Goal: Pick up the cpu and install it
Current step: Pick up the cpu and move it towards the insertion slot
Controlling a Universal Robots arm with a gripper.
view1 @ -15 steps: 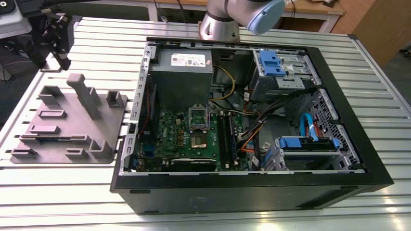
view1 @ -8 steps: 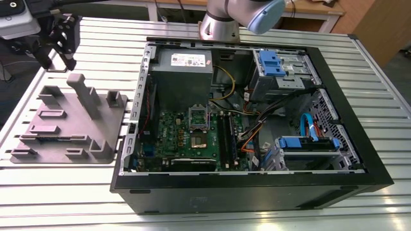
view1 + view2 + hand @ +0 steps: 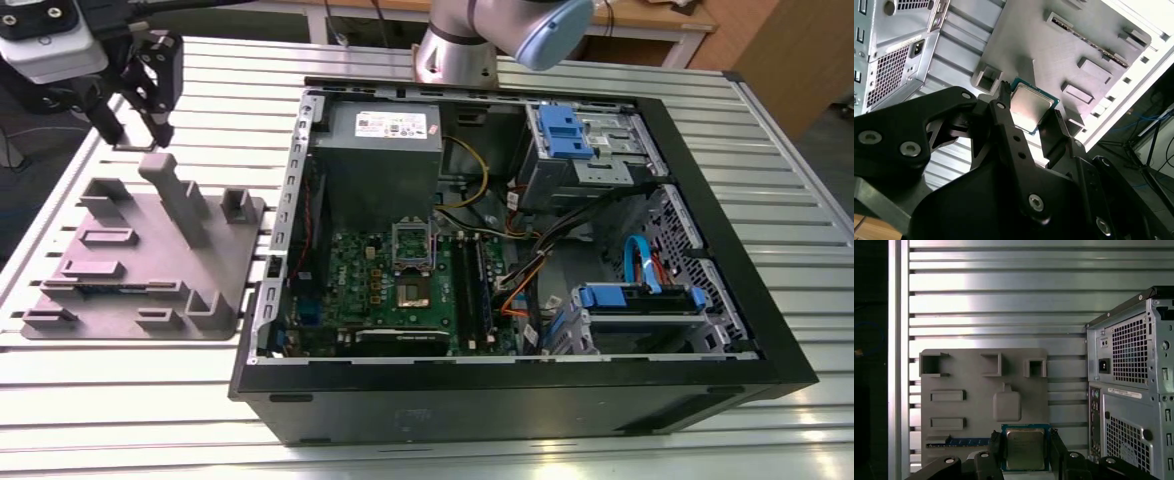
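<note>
The cpu (image 3: 1025, 449), a small square chip with a pale metal top and a thin green rim, sits between my two black fingers (image 3: 995, 446). The second wrist view also shows the cpu (image 3: 1030, 106) clamped from both sides. My gripper (image 3: 136, 136) hangs at the exterior view's far left, shut on the chip, above the back end of the grey fixture (image 3: 147, 250). The chip is off the fixture (image 3: 969, 385), which lies well below it. Inside the open computer case, the metal-framed socket (image 3: 412, 290) sits on the green board, far from the gripper.
The black computer case (image 3: 534, 260) lies on its side on the slatted metal table (image 3: 120, 400), with cables, blue drive brackets (image 3: 561, 130) and a grey power supply (image 3: 387, 130) inside. Its rear panel (image 3: 1129, 390) is close beside the gripper. The fixture has upright posts (image 3: 174, 195).
</note>
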